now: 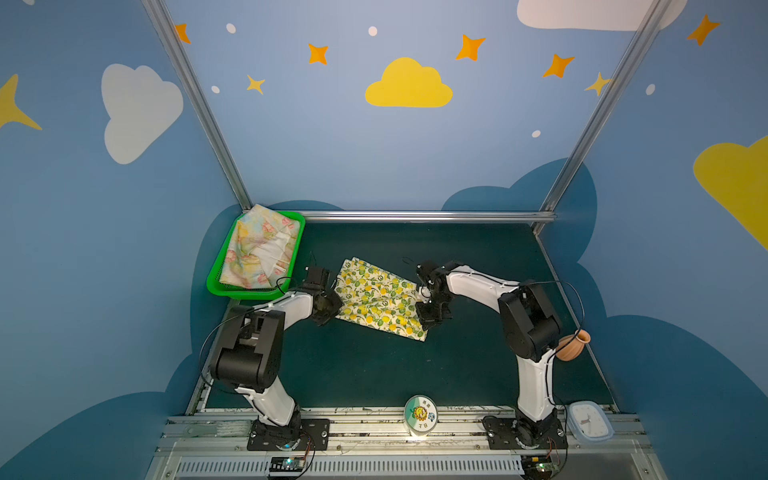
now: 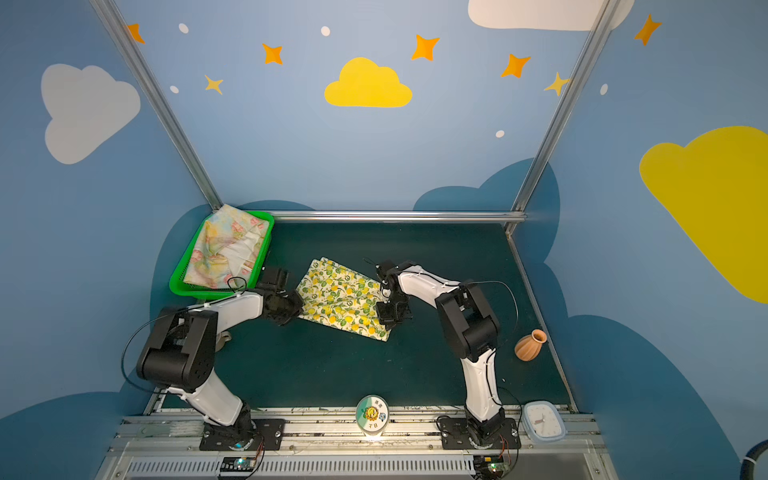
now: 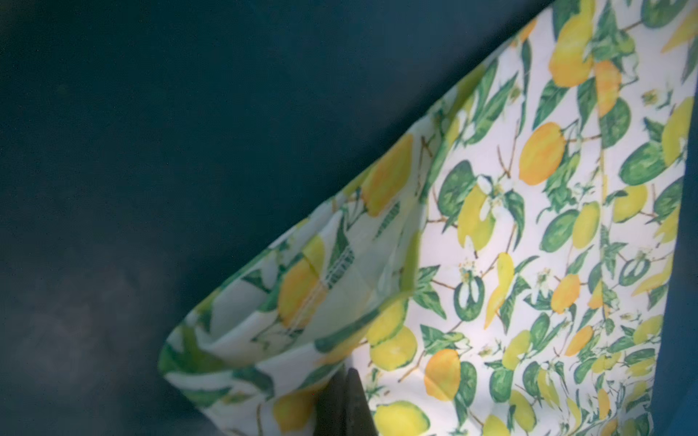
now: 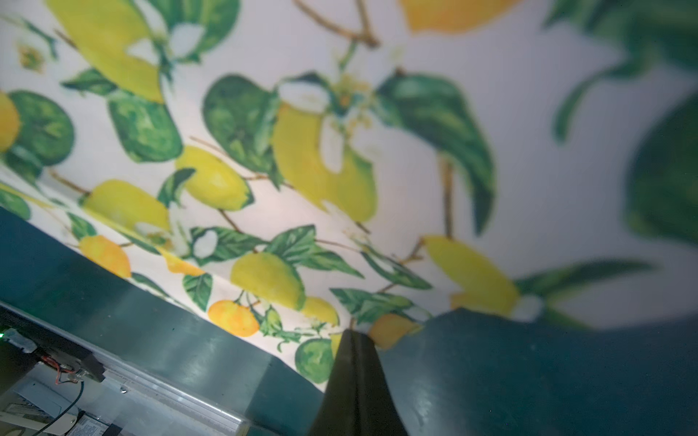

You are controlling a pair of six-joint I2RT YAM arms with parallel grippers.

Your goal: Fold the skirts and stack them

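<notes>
The cream skirt with lemons and leaves [image 1: 376,297] [image 2: 340,297] lies folded on the dark green mat in the middle of both top views. My left gripper [image 1: 333,307] [image 2: 297,309] is at its left edge, shut on a raised, curled fold of the cloth [image 3: 528,226], and the fingertips [image 3: 351,372] are pressed together. My right gripper [image 1: 422,309] [image 2: 382,313] is shut on the skirt's right edge [image 4: 340,151], where the cloth meets the closed tips [image 4: 353,332]. The pale yellow skirt with pink flowers [image 1: 259,255] [image 2: 226,255] lies crumpled in the green basket [image 1: 245,293] [image 2: 187,291].
The basket stands in the back left corner against the metal rail. A terracotta vase [image 1: 573,343] [image 2: 530,345] lies by the right arm. A round tin [image 1: 420,413] [image 2: 372,413] and a pale blue clock [image 1: 590,422] [image 2: 543,419] sit on the front rail.
</notes>
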